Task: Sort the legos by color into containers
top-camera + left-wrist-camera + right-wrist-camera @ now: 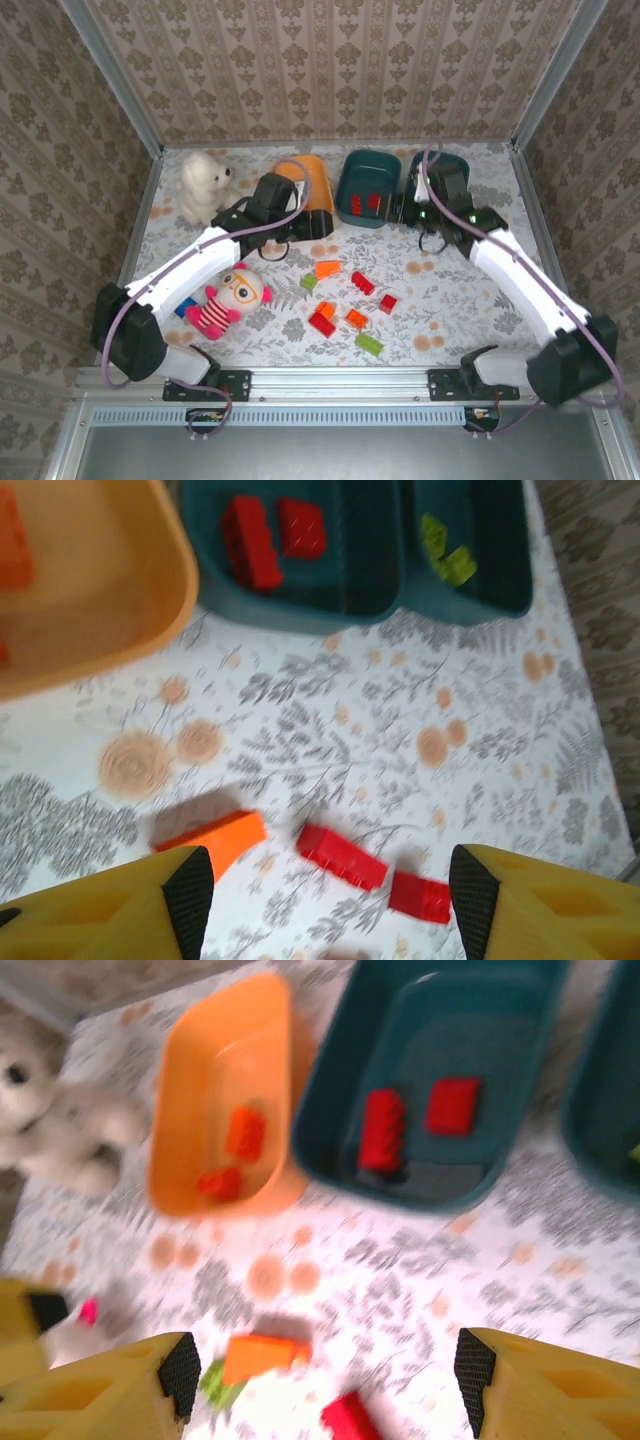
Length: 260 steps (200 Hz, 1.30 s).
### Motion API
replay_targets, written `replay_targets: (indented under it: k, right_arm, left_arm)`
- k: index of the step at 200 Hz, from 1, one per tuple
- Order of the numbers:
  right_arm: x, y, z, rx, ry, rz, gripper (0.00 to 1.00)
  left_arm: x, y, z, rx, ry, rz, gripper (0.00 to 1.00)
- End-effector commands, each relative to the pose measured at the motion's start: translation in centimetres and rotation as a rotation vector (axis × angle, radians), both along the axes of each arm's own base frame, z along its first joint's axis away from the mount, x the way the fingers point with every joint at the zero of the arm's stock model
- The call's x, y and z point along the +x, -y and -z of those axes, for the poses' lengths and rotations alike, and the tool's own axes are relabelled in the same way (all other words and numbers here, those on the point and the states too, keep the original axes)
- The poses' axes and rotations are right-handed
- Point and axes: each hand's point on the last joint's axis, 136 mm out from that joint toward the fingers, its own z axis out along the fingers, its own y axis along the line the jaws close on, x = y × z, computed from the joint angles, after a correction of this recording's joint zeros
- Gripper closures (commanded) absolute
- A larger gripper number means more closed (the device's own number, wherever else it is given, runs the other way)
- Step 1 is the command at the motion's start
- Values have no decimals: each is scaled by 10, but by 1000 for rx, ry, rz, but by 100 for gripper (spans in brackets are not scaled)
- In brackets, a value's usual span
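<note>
Several loose legos lie mid-table: an orange brick [327,269], a light green one [308,282], red ones [362,283] and more nearer the front. The orange container [312,172] holds orange bricks [245,1132]. Two red bricks [365,203] lie in the middle teal container [352,178]. The right teal container [490,540] holds green bricks [445,555]. My left gripper [322,225] hangs open in front of the orange container, above an orange brick [215,840] and a red brick [342,857], gripping nothing. My right gripper [400,208] is open and empty between the teal containers.
A white plush bear [205,185] sits at the back left. A striped doll with glasses [232,298] lies front left beside the left arm. Metal frame rails and wallpapered walls close in the table.
</note>
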Motion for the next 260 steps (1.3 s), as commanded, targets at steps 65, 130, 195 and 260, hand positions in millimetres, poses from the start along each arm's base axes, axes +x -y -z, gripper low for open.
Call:
replay_targets:
  k: [65,130,195,260]
  right_arm:
    - [-136,-36,43,139,-89,-264,25]
    - [-148,-34,54,142,-145,-262,24]
    - [-158,-32,47,139,-180,-280,24]
    - [-158,-30,45,127,-185,-277,24]
  left_arm:
    - [-54,-16,78,288,-53,208,33]
    - [-29,-3,106,577,156,635,23]
    - [-14,12,150,702,143,780,22]
    - [-5,20,183,778,91,752,48]
